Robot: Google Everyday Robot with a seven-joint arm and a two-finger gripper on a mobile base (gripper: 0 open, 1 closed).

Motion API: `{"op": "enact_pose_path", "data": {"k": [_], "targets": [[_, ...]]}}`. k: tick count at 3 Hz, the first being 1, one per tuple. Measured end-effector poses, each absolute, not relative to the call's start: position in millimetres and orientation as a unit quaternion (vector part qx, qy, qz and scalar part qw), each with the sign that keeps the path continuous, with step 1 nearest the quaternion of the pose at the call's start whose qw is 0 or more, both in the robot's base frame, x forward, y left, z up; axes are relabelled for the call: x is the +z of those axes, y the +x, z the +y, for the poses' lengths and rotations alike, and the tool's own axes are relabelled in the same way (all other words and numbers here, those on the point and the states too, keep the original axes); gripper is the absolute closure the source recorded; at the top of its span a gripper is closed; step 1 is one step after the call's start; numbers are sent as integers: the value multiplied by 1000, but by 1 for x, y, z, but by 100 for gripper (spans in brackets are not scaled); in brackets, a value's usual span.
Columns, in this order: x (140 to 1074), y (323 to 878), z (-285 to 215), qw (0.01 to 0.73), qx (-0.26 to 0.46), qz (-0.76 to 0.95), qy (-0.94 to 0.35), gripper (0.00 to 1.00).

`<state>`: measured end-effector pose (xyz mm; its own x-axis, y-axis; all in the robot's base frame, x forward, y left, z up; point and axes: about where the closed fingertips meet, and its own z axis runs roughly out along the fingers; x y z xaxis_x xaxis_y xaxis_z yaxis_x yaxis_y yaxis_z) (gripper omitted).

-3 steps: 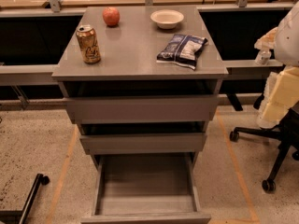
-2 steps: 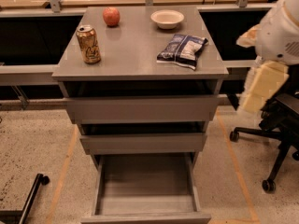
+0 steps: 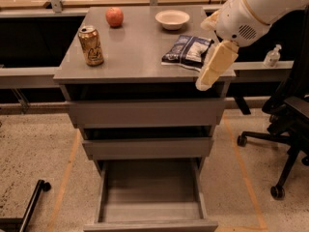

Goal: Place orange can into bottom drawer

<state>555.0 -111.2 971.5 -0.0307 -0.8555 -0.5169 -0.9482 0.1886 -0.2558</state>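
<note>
The orange can [image 3: 91, 45] stands upright near the front left of the grey cabinet top [image 3: 140, 52]. The bottom drawer [image 3: 150, 197] is pulled out below, and nothing shows inside it. My gripper [image 3: 204, 83] hangs from the white arm at the upper right, over the cabinet top's front right edge. It points down and left, well right of the can and far above the drawer. It holds nothing that I can see.
A red apple [image 3: 114, 17], a white bowl [image 3: 172, 19] and a dark snack bag [image 3: 188, 50] lie on the cabinet top. The two upper drawers [image 3: 145, 112] are slightly out. A black office chair [image 3: 289, 129] stands at the right. A small bottle [image 3: 273, 56] sits on the side shelf.
My arm has swung in from the right edge of the view toward the cabinet, and the gripper now hangs over the top's front right corner. The can and drawers have not moved.
</note>
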Motion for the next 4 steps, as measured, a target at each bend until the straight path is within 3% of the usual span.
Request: {"op": "enact_pose_path", "data": {"k": [2,4], "targets": [[972,566,-89,309,94,707,-629,0],[958,634,2,362,172,673,-622,0]]}}
